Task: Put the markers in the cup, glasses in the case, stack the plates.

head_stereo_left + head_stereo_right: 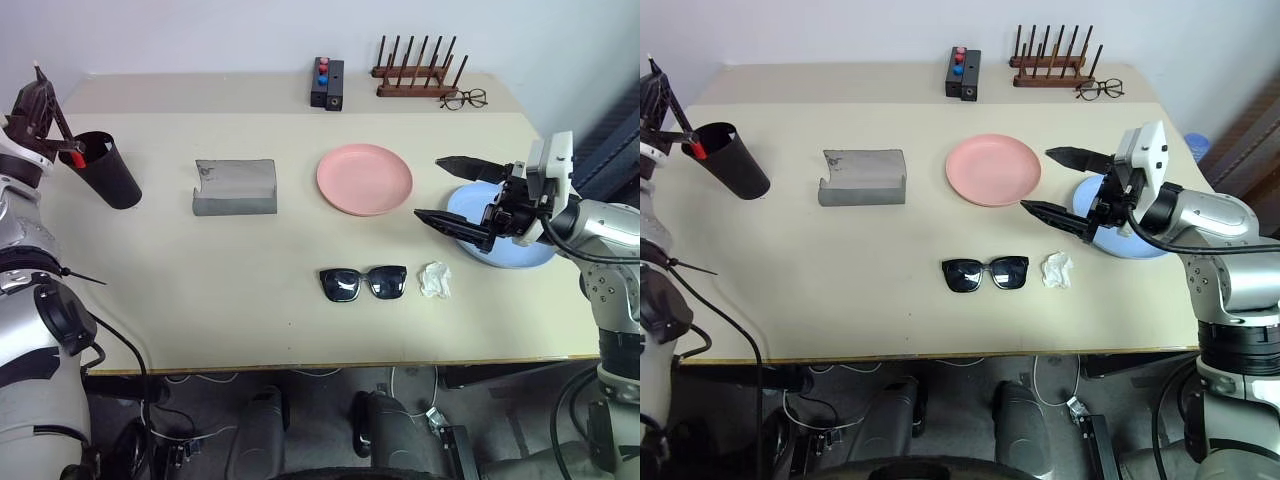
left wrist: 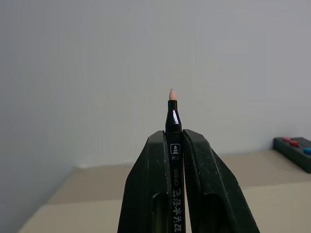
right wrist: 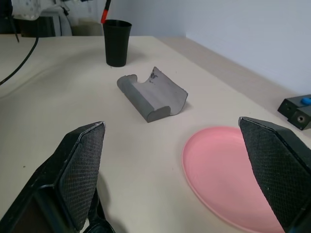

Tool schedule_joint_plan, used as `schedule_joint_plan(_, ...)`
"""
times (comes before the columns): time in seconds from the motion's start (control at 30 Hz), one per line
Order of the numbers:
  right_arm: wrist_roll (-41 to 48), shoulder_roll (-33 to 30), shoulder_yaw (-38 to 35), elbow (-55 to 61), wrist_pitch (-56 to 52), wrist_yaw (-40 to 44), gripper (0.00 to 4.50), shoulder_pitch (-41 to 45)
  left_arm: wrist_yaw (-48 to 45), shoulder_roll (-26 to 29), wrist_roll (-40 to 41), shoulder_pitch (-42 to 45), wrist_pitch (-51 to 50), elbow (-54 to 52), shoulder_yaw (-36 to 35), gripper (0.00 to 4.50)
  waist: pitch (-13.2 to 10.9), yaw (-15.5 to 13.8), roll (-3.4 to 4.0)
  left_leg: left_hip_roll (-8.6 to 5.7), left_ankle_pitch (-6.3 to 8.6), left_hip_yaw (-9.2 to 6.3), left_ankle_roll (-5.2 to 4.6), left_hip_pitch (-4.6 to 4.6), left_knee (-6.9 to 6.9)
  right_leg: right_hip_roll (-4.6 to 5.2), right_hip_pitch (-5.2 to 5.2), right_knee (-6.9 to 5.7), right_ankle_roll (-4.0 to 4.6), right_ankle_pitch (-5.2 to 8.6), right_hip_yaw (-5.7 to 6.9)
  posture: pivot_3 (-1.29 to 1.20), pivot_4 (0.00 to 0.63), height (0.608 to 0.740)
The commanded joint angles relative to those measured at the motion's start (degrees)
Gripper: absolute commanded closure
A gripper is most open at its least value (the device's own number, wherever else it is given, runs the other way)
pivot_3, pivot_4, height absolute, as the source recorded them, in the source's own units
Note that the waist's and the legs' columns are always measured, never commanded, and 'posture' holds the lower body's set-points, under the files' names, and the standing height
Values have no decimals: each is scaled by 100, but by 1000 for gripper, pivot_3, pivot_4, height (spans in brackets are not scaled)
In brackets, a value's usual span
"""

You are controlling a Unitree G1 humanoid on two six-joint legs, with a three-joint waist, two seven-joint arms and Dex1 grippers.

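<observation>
My left gripper [image 1: 42, 108] is at the table's far left, shut on the marker [image 2: 174, 160]. The marker's red end [image 1: 72, 157] hangs at the rim of the dark cup [image 1: 110, 172]. My right gripper [image 1: 428, 188] stands open and level above the light blue plate [image 1: 520, 255], its fingers reaching toward the pink plate [image 1: 364, 178]. Nothing sits between its fingers [image 3: 82, 160]. The black sunglasses [image 1: 363, 283] lie lenses up near the front middle of the table. Between the cup and the pink plate lies the grey case [image 1: 235, 186], its flap open.
A crumpled white scrap [image 1: 435, 280] lies right of the sunglasses. At the table's back stand a black box with red and blue buttons [image 1: 327, 83], a wooden peg rack [image 1: 415, 70] and clear spectacles [image 1: 464, 98].
</observation>
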State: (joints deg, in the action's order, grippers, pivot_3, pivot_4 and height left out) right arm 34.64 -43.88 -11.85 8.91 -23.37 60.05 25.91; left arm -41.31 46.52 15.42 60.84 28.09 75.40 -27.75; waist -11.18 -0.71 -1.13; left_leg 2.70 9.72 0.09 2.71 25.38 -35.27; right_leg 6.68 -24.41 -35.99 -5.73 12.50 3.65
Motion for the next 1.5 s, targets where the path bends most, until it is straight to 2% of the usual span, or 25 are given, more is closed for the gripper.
schedule_joint_plan(0.03, 86, -96, -186, 180, 41, -7, 0, 29, -115, 63, 14, 121, 119, -181, -9, 4437, 0, 0, 0, 0, 0, 0, 0, 0, 0, 0, 0, 0, 0, 0, 0, 0, 150, 740)
schedule_joint_plan(0.2, 68, -62, -174, 124, 82, -6, 0, 37, -451, 15, 213, 223, -49, -432, -68, 4437, 0, -1, 0, 0, 0, 0, 0, 0, 0, 0, 0, 0, 0, 0, 0, 0, 150, 740)
schedule_joint_plan(0.3, 54, -33, -161, 92, 116, -4, 0, 30, -516, 10, 201, 188, -825, -655, 90, 4437, 0, -2, 0, 0, 0, 0, 0, 0, 0, 0, 0, -1, 0, 0, 0, 0, 150, 740)
schedule_joint_plan(0.43, 32, -4, -114, 33, 149, 9, 0, 86, -306, 147, 119, 13, -2368, -1340, 375, 4437, 0, 4, 0, 0, 0, -1, 0, 0, -1, 0, 0, -4, 0, 0, 0, 0, 150, 740)
schedule_joint_plan(0.53, -2, 26, -57, -80, 203, 34, 0, 185, -429, 425, 133, -351, -3864, -2387, 663, 4437, 0, 40, 0, 0, 0, -1, 0, 0, 1, 0, 0, -3, -1, 0, 0, 0, 150, 740)
schedule_joint_plan(0.7, -61, 122, 109, -341, 368, 208, 0, 377, -64, 647, 1093, -957, -7367, -4574, 443, 4437, -1, 107, 0, 3, 0, -5, 0, -1, 4, -2, -3, -6, 0, 1, -1, 0, 150, 740)
schedule_joint_plan(0.77, -69, 237, 213, -428, 436, 259, 0, 471, 242, 576, 1373, -1369, -8346, -5512, 321, 4437, -1, 132, 1, 2, 0, -7, 0, -1, 4, -2, -2, -6, -1, 2, -2, 0, 150, 740)
schedule_joint_plan(0.87, -100, 325, 333, -501, 532, 409, 0, 508, 667, 602, 1543, -1689, -9247, -6212, 68, 4437, -3, 143, 1, 2, 0, -7, 0, -4, 4, -3, -2, -8, -1, 2, -5, 0, 150, 740)
schedule_joint_plan(0.97, -75, 323, 395, -461, 649, 616, 0, 490, 805, 665, 1744, -2389, -10044, -7139, -99, 4437, -3, 155, 1, 3, 0, -8, 0, -3, 4, -6, -2, -5, -1, 2, -6, 0, 150, 740)
schedule_joint_plan(1.1, 58, 423, 439, -199, 555, 632, 0, 436, 796, 626, 2113, -3096, -11095, -7620, -620, 4437, -3, 150, 1, 4, 0, -9, 0, -4, 6, -8, -6, -10, -1, 4, -8, 0, 150, 740)
schedule_joint_plan(1.23, 111, 570, 495, 73, 444, 506, 0, 290, 627, 787, 1989, -4001, -10969, -7535, -458, 4437, -2, 147, 6, 5, 1, -8, 1, -6, 6, -9, -6, -9, 19, 15, -9, 0, 150, 740)
schedule_joint_plan(1.3, 127, 597, 498, 146, 411, 466, 0, 254, 578, 830, 1949, -4170, -10821, -7458, -418, 4437, -2, 130, 4, 6, 1, -9, 1, -5, 6, -9, -7, -7, 21, 15, -8, 0, 150, 740)
schedule_joint_plan(1.5, 241, 545, 438, 368, 220, 424, 0, 65, 642, 801, 1365, -4563, -9475, -7164, 38, 4437, -2, 48, 4, 6, 4, -1, 6, -1, 6, -2, -9, 10, 34, 13, -9, 0, 150, 740)
